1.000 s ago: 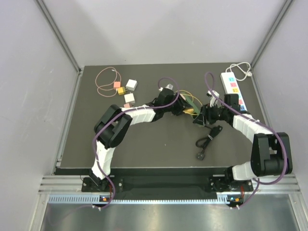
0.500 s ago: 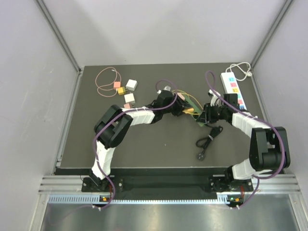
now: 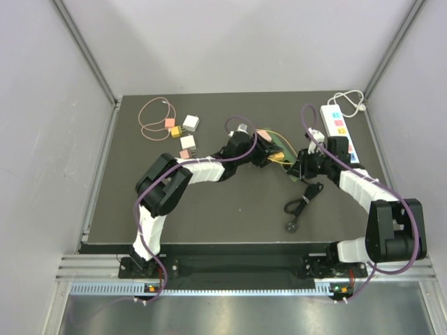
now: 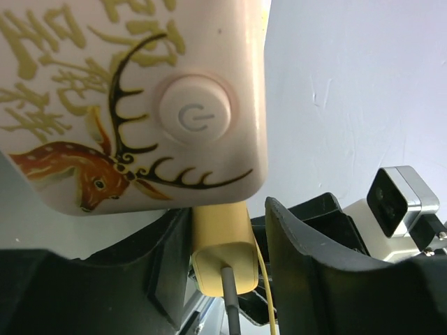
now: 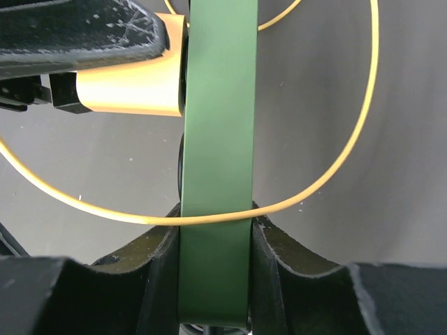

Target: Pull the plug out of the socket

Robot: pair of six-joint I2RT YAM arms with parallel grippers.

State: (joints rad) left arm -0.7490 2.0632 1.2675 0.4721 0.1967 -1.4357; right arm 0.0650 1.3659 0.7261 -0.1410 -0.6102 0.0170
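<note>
— Where was the plug point(image 4: 222, 255)?

— Over the middle of the table point(image 3: 209, 209), toward its far edge, between the two grippers. The left wrist view showed it upright in frame, nose up in the lower edge of the socket, with a grey lead point(image 4: 230, 307) trailing toward the camera.

— Held?

— The left gripper point(image 4: 225, 216) had a finger on each side of it, but I couldn't tell whether they pinched. The right gripper point(image 5: 216, 220) was clamped on the socket.

— What did the right wrist view add?

— There the plug lay crosswise, nose against the socket's green side, and a yellow cable point(image 5: 335, 171) looped across. The deer print point(image 4: 91, 181) and power button point(image 4: 192, 115) showed only from the left wrist. Only the overhead view caught the black cable point(image 3: 300, 204) lying nearer and the power strip point(image 3: 340, 129) at the far right corner.
</note>
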